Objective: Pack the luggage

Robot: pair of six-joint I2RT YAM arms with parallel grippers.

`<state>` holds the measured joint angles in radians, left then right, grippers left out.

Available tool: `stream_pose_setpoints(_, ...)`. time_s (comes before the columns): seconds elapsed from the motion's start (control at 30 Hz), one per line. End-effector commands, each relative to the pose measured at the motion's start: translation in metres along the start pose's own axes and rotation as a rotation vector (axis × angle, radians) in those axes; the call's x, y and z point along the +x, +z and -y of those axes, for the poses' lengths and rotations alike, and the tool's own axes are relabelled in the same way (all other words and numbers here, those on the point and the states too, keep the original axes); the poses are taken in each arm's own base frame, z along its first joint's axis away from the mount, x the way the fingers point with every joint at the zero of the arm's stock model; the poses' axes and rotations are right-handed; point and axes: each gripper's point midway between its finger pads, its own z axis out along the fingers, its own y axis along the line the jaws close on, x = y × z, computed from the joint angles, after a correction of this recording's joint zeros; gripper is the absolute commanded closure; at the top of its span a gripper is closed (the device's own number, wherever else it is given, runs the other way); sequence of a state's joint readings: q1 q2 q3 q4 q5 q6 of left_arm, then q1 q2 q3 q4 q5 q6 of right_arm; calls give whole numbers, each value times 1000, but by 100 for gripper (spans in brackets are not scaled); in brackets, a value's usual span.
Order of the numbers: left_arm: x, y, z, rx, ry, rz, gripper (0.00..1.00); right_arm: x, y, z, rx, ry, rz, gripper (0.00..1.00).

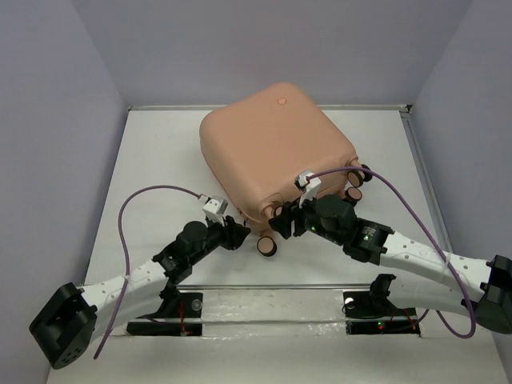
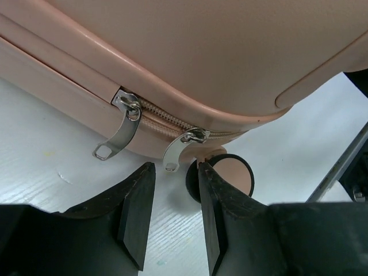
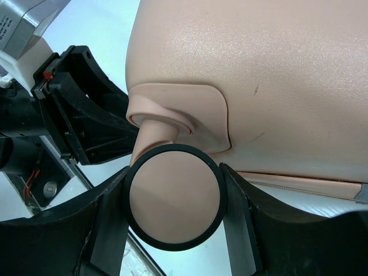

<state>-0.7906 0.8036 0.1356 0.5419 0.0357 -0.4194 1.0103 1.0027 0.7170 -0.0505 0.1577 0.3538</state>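
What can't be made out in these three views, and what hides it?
- Suitcase contents: shut shell, every view.
- Whether the right claw truly pinches the wheel: right wrist view, the rim covers the contact.
- Zipper beyond the corner: left wrist view, it curves out of sight.

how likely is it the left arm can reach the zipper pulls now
Probably yes: its jaws stand open just short of the nearer pull, with only bare table between.
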Motion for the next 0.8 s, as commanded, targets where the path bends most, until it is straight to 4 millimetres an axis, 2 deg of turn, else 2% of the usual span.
stream_pose_setpoints(0.0, -50, 9, 11, -4, 43, 149, 52, -35, -3, -17, -45, 18, 99, 93)
stream_pose_setpoints(0.17, -51, 12, 2, -52, 58, 152, 39, -34, -3, -17, -45, 16, 97, 93)
stream_pose_setpoints(0.27, -53, 16, 2, -57, 73, 157, 39, -34, -2, -19, -53, 14, 92, 93)
stream_pose_setpoints(0.4, -62, 22, 5, -50, 110, 176, 56, -33, -2, -19, -57, 16, 88, 93)
stream_pose_setpoints(0.47, -63, 24, 7, -43, 115, 171, 71, -32, -2, -19, -58, 19, 87, 93)
stream_pose_setpoints(0.5, -64, 25, 7, -44, 115, 173, 83, -31, -2, -19, -59, 20, 85, 93)
stream_pose_setpoints(0.57, -67, 24, 9, -41, 109, 182, 94, -29, -2, -19, -58, 20, 82, 93)
stream_pose_setpoints(0.67, -72, 19, 6, -56, 92, 213, 94, -28, -3, -18, -58, 25, 82, 93)
stream_pose_setpoints(0.77, -71, 14, -11, -152, 62, 220, 94, -28, -5, -18, -62, 30, 87, 93)
